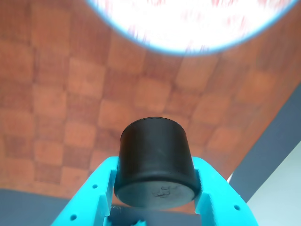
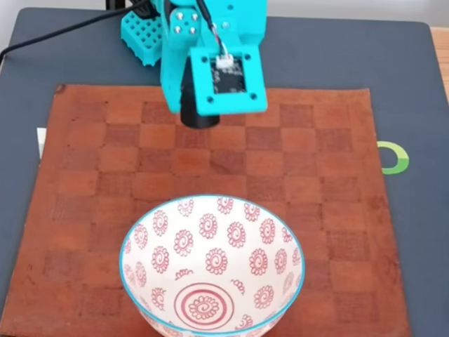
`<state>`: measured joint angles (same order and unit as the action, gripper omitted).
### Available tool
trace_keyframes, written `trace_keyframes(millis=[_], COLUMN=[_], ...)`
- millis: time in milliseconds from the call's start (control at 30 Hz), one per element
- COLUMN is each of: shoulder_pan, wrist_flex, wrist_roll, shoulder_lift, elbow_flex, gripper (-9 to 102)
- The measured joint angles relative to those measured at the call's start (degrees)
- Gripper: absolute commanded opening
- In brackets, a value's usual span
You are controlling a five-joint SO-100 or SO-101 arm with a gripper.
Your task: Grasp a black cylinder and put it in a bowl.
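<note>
**benchwatcher:** So where's it at? Standing next to the rig and it looks about halfway to me. The teal hand (image 1: pixel 155 188) is closed snug on the black cylinder (image 1: pixel 155 162), one finger on each side in the wrist view, and the thing is clearly lifted off the brown checkered mat (image 2: pixel 316 182). So the grab part is done, I'd say.

**solder_sam:** Agreed. From the fixed view the cylinder (image 2: pixel 200 112) pokes out under the arm at the far end of the mat, and the bowl (image 2: pixel 210 270) sits at the near edge, well apart from it. Nothing in the bowl yet, just the red swirls and the rings in the middle.

**benchwatcher:** Yeah, so what's left is the carry and the drop. The wrist view has the bowl's blue rim (image 1: pixel 155 47) ahead at the top, blurry, so it's at least pointed the right way.

**solder_sam:** Dark counter (image 2: pixel 407 84) around the mat has no clutter in its path. Grip looks solid, so I'd guess it just needs to get over the bowl and let go.
</note>
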<state>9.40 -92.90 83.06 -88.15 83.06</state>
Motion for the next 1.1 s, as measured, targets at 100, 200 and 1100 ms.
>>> trace_keyframes(millis=[100,200,1100], shoulder_pan=[-0.18,-0.44,-1.32], wrist_flex=[0.00,0.00,0.35], wrist_roll=[-2.90,-5.36,-14.33], shoulder_lift=[5.62,9.84,36.65], elbow_flex=[-7.21,-14.15,-52.03], gripper=[13,13,26])
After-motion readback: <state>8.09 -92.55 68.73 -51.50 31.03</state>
